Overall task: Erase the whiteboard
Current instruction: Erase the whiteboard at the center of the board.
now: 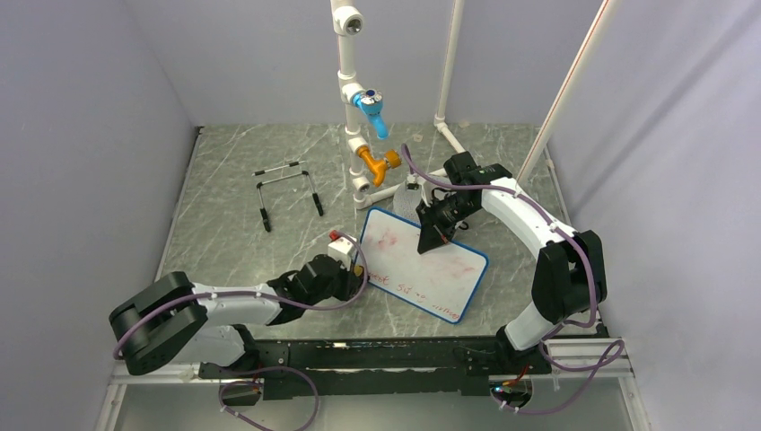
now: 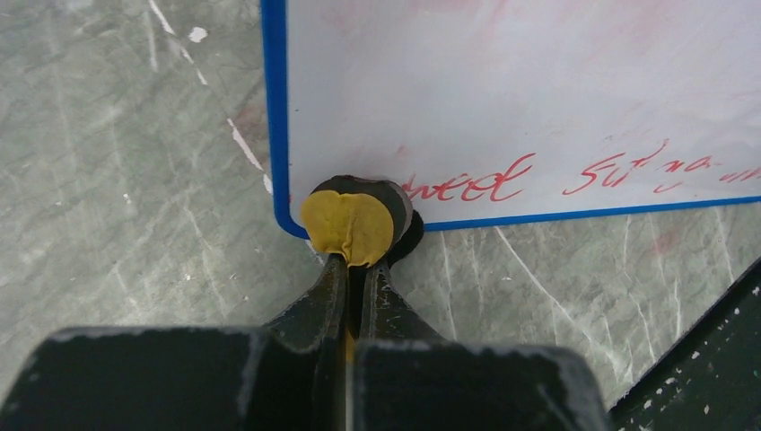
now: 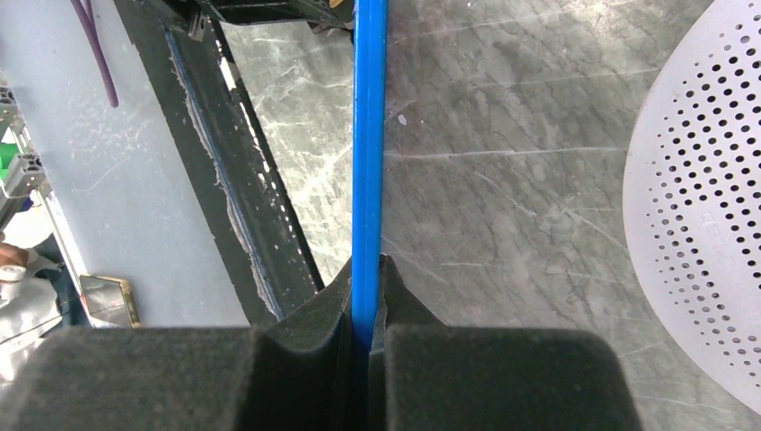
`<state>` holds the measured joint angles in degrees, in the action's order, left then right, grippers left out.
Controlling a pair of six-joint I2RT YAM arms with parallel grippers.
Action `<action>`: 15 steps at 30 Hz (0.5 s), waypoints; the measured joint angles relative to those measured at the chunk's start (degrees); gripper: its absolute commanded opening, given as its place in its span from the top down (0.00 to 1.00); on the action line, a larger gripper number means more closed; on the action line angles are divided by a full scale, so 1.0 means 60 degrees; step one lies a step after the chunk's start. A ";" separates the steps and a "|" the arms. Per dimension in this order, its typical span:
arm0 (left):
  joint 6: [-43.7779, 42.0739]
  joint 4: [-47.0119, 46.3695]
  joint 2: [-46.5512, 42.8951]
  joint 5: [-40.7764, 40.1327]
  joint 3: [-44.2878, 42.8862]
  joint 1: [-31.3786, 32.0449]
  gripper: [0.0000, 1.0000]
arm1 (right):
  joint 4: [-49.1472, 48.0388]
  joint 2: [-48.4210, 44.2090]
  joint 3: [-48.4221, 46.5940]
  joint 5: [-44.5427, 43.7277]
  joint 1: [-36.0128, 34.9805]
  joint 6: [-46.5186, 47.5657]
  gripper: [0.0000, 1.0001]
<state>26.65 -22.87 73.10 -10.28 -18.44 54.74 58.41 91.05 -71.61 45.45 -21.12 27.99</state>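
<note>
Whiteboard (image 1: 422, 269) centre frame on worktop (image 1: 224, 251), red writing along lower edge. Right claw (image 1: 431, 239) clamped on its blue upper edge. Left claw (image 1: 357, 269) closed, yellow tip touching board's left corner.

Closed jaws at whiteboard (image 2: 538, 99) corner, red writing (image 2: 492, 184)

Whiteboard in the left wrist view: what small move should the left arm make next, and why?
Probably sweep the left gripper sideways along the near edge of the whiteboard. Its shut jaws hold a yellow pad at the board's corner, the red writing just beside it is not yet erased, and the right gripper is clamped on the blue frame, which likely steadies the board.
</note>
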 measured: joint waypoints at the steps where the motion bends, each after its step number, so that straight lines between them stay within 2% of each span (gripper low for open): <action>1: -0.0051 0.0000 0.0058 0.0131 -0.0036 -0.0033 1.00 | 0.0000 0.0000 0.0000 0.0000 0.0000 0.0000 1.00; 8: -0.0823 -0.0004 0.0856 0.0980 -0.0605 0.0033 1.00 | 0.0007 0.0000 0.0000 -0.0007 0.0044 0.0000 1.00; 15: -0.0393 0.0288 0.0310 0.0353 -0.0393 0.0004 1.00 | 0.0007 0.0000 0.0000 -0.0004 0.0058 0.0004 1.00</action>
<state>24.29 -21.15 74.96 -8.16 -20.80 54.76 58.46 91.05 -71.61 45.43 -20.78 28.01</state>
